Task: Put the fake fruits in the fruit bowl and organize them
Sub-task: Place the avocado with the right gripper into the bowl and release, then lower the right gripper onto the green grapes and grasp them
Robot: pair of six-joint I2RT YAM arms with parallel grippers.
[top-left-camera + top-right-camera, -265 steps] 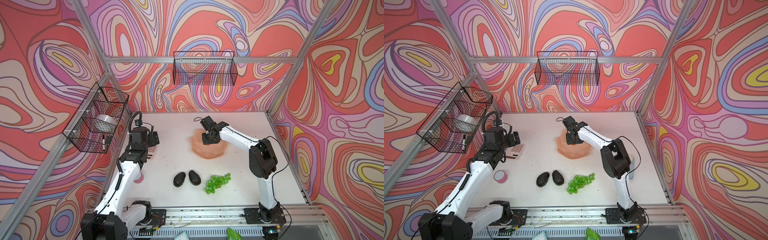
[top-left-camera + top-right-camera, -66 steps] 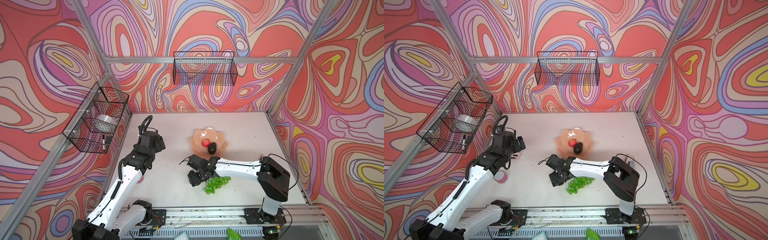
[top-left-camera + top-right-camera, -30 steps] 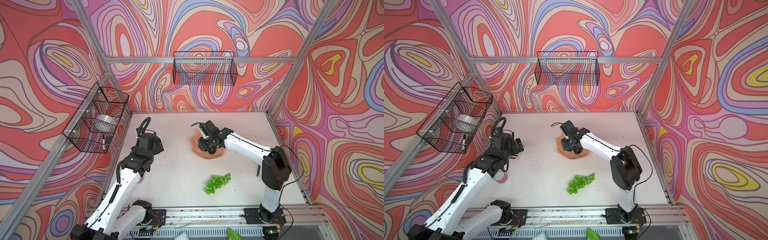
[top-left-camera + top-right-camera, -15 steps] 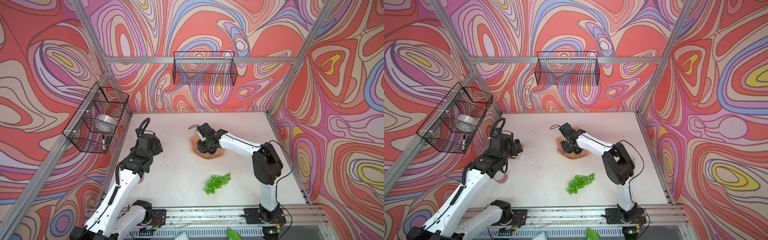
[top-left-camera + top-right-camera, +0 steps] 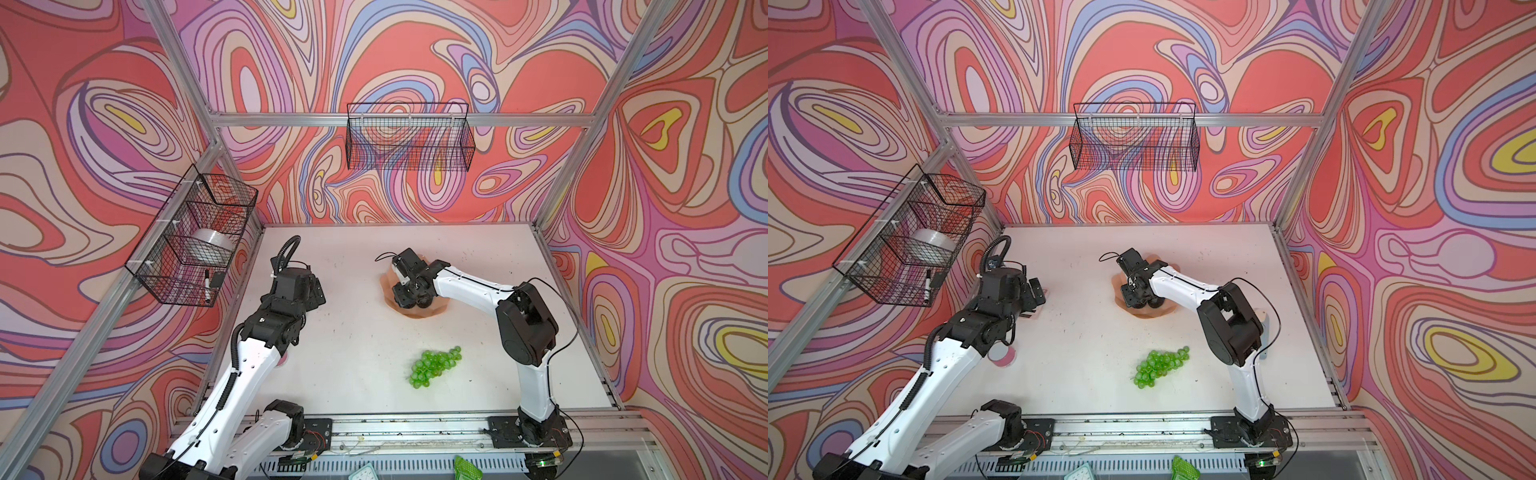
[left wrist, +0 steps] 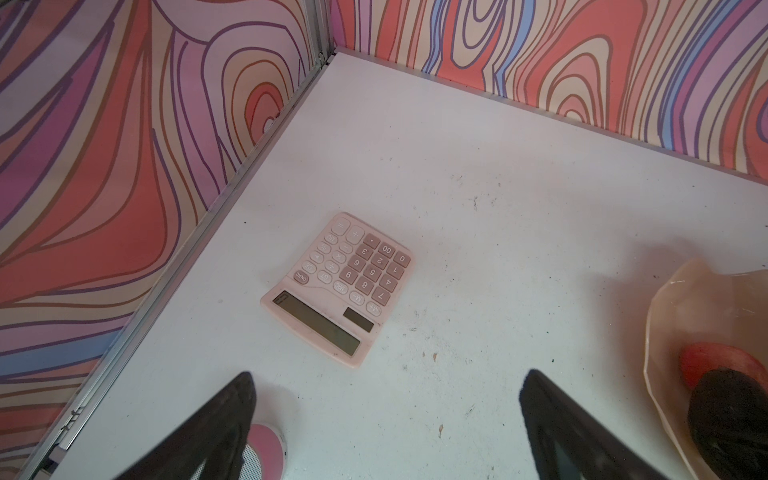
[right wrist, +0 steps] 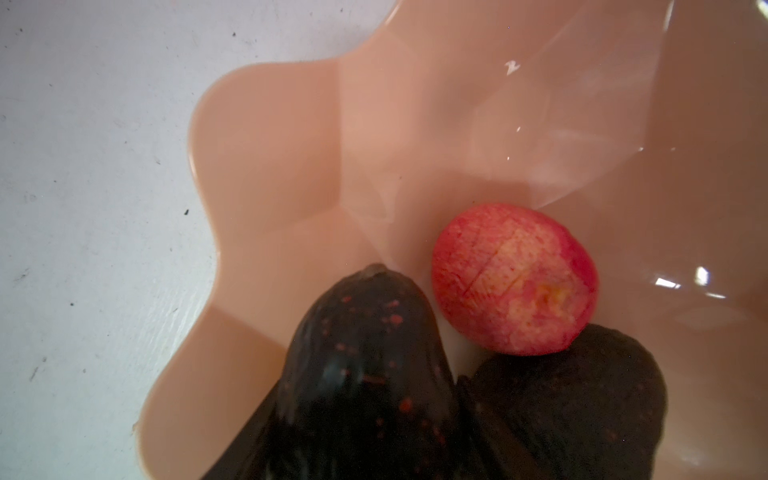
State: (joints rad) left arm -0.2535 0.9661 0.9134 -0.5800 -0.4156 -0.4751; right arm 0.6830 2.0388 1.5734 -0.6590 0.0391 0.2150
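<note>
In both top views my right gripper (image 5: 409, 297) (image 5: 1136, 299) hangs low inside the peach-pink fruit bowl (image 5: 417, 314) (image 5: 1148, 314). The right wrist view shows it shut on a dark avocado (image 7: 365, 365) with red speckles. That avocado lies against the bowl's wall (image 7: 270, 166), beside a second avocado (image 7: 582, 395) and the red apple (image 7: 515, 278). The green grapes (image 5: 434, 365) (image 5: 1160, 365) lie on the table nearer the front. My left gripper (image 5: 313, 291) (image 6: 386, 415) hovers open at the left, with nothing between its fingers.
A pink calculator (image 6: 338, 289) lies on the table ahead of the left gripper, and a pink round roll (image 6: 266, 449) (image 5: 1003, 357) lies under that arm. Black wire baskets hang on the back wall (image 5: 409, 137) and the left wall (image 5: 195, 237).
The right gripper has carried the second avocado from beside the grapes to the bowl. In the last second it has shifted slightly left and lower. The left arm has hardly moved.
</note>
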